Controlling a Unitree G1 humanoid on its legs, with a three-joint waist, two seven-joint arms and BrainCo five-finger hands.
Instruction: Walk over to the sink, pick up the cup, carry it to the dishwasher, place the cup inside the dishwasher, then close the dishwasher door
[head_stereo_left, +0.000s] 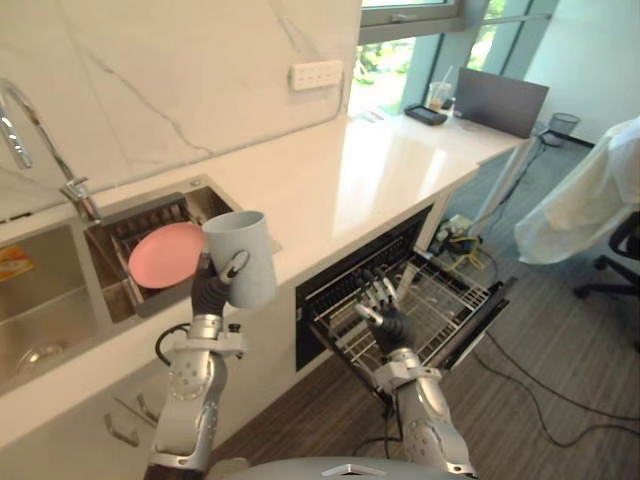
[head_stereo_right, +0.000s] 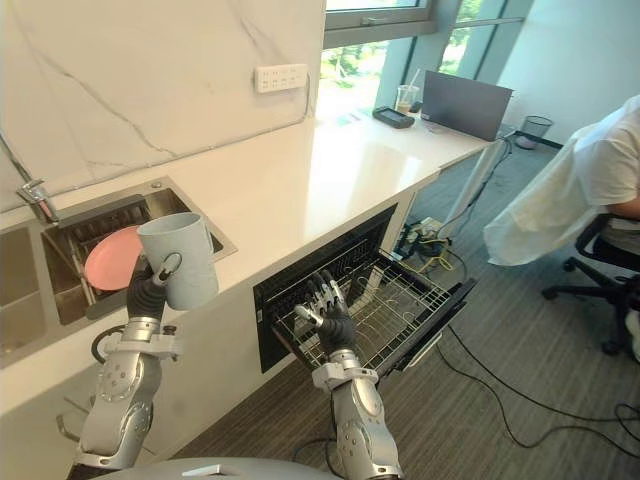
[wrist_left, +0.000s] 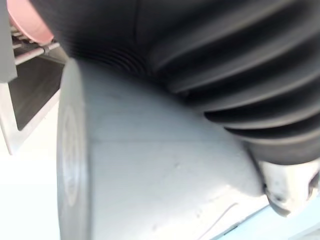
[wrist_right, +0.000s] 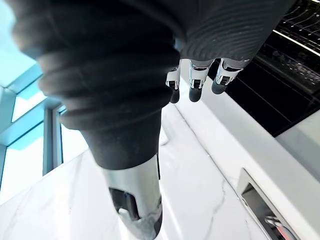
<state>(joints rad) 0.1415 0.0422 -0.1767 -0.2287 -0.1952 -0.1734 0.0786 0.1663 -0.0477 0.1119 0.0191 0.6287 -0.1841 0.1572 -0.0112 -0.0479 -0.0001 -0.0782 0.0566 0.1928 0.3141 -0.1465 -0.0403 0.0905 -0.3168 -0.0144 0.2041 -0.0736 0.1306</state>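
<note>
A pale grey-blue cup (head_stereo_left: 243, 256) is held upright in front of the counter edge, with my left hand (head_stereo_left: 211, 291) shut round its lower side. In the left wrist view the cup (wrist_left: 150, 175) sits tight against the hand's ribbed cover. To the right, the dishwasher (head_stereo_left: 400, 290) stands open with its wire rack (head_stereo_left: 440, 300) pulled out over the lowered door. My right hand (head_stereo_left: 385, 315) hangs open above the rack's near corner, fingers (wrist_right: 196, 82) straight and holding nothing.
A steel sink (head_stereo_left: 50, 300) with a tap (head_stereo_left: 30, 130) lies at the left, a pink plate (head_stereo_left: 165, 253) in a drainer in its right basin. The white counter (head_stereo_left: 350, 170) runs right to a laptop (head_stereo_left: 500, 100). A person in white (head_stereo_left: 590, 200) sits on a chair at the right.
</note>
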